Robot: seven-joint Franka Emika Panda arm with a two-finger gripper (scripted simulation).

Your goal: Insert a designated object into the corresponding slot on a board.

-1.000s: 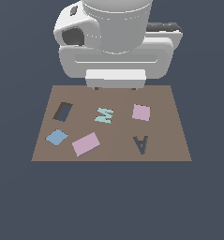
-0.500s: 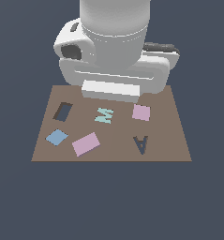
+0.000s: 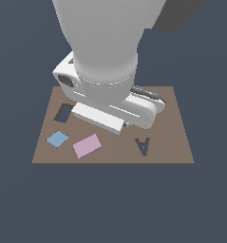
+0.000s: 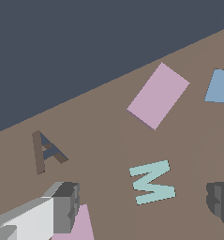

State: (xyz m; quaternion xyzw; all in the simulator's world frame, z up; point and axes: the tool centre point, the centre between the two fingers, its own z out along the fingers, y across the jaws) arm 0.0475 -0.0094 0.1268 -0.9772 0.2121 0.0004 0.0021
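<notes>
Grey fingertips [image 4: 66, 206] of the pincer [image 4: 144, 204] stand wide apart with nothing between them but the brown board [image 4: 99, 145] below. Just ahead of the gap lies the mint letter M [image 4: 152, 182], with a small pink square tile [image 4: 78, 227] beside one finger. Farther on rests the pale pink oblong tile [image 4: 158, 95], the blue tile [image 4: 221, 86] near it. Well off to the side, the tilted dark slot [image 3: 64, 113] sits empty.

Simulated test scene, brown board [image 3: 181, 142], featureless dark blue-grey surround
</notes>
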